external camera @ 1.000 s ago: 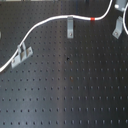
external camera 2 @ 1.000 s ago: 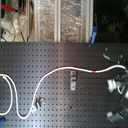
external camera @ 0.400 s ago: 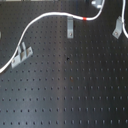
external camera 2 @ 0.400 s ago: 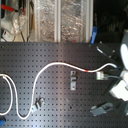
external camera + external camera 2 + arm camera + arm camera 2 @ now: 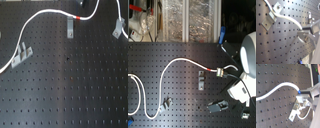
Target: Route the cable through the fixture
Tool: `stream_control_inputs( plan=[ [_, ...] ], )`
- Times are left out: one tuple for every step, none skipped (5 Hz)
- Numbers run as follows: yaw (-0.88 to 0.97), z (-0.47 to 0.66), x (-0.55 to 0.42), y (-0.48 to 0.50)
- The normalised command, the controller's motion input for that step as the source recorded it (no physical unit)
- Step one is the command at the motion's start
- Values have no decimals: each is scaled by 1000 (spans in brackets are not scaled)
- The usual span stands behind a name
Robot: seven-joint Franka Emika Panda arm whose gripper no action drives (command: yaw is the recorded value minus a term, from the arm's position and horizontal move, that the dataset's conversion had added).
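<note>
On the black pegboard point(image 5: 65, 95) our gripper point(image 5: 221, 72) pinches the white cable point(image 5: 37, 20) just beside a metal fixture point(image 5: 70, 27). Next we lower it into that slot.

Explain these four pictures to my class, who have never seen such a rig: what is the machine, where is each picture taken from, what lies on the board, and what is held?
The machine is a single robot arm, the white rounded body in the second exterior view. Two cameras watch from off the arm; two more ride on its gripper and look closely at the board.

The surface is a black board full of holes. Small metal fixtures are bolted to it: one near the red band, one toward the first exterior view's left, and one toward its right.

A white cable with a red band curves across the board. In the second exterior view the gripper appears shut on the cable beside that band.
</note>
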Motion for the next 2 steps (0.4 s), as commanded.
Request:
stream_control_inputs(
  plan=[
    [386,364,-498,-190],
    [685,349,-243,224]
  ],
)
